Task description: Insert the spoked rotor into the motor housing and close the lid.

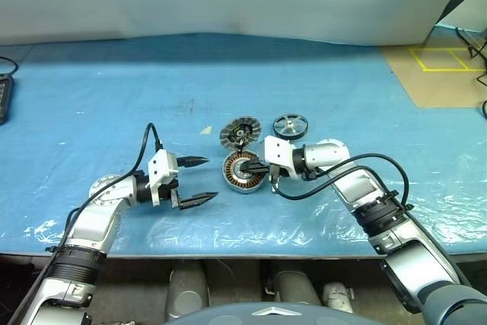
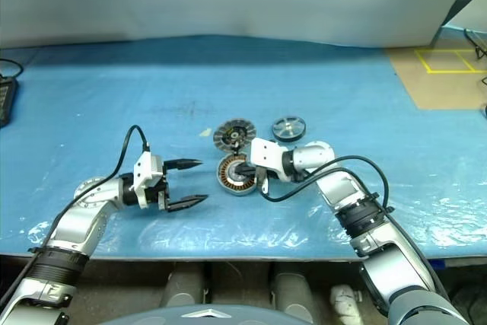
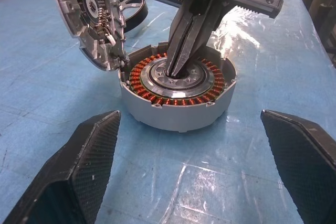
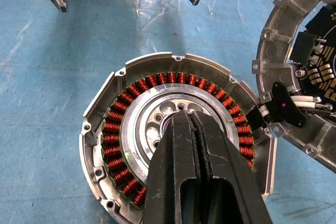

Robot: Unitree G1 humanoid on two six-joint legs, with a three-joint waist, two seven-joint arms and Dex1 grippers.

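A: Report status.

B: Motor housing (image 1: 244, 172) rests on the blue mat (image 1: 91, 104). Right gripper (image 4: 191, 124), fingers closed together and holding nothing, points into the housing's centre. Left gripper (image 1: 199, 180) waits wide open and empty beside the housing. Lid (image 1: 240, 133) leans behind the housing; spoked rotor (image 1: 290, 125) lies near, to the right.

A: Procedure?

B: Clear the centre, then grasp the rotor by its rim, keep it level, align the hub over the housing's bore, and lower squarely.

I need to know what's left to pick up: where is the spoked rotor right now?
In the head views the spoked rotor lies flat on the blue table cover, behind the right hand and right of the propped-up lid.
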